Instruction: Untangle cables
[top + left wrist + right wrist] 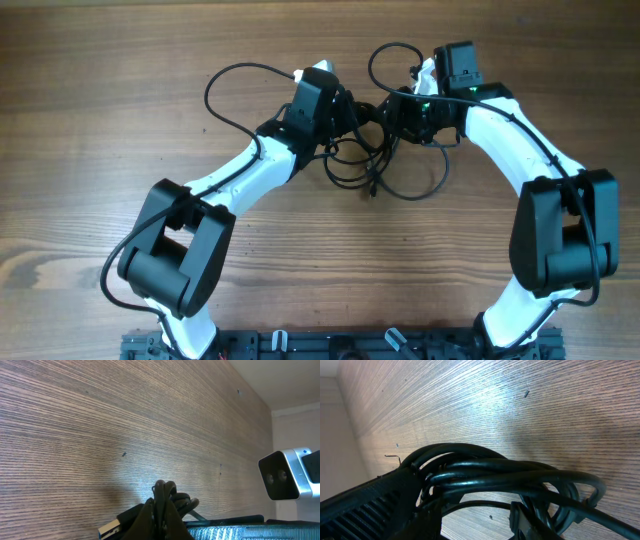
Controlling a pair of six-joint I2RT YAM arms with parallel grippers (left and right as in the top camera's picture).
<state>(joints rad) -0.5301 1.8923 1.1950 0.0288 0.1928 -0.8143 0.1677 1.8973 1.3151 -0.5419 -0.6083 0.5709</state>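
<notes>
The cables [385,170] are thin black cords in a knotted bundle with loose loops on the wooden table, between my two grippers at the far middle. My left gripper [347,112] reaches in from the left. In the left wrist view it [162,510] is shut on a few black strands [181,501], with a silver-tipped USB plug [111,528] just to its left. My right gripper [400,112] reaches in from the right. In the right wrist view its fingers [470,512] are apart, and the thick cable bundle [495,472] lies across them, hiding the fingertips.
Thicker black arm wires [215,85] arc over the table behind the left arm and the right arm [385,55]. The right arm's white camera housing [287,475] sits close to my left gripper. The arm bases and a black rail [330,345] line the near edge.
</notes>
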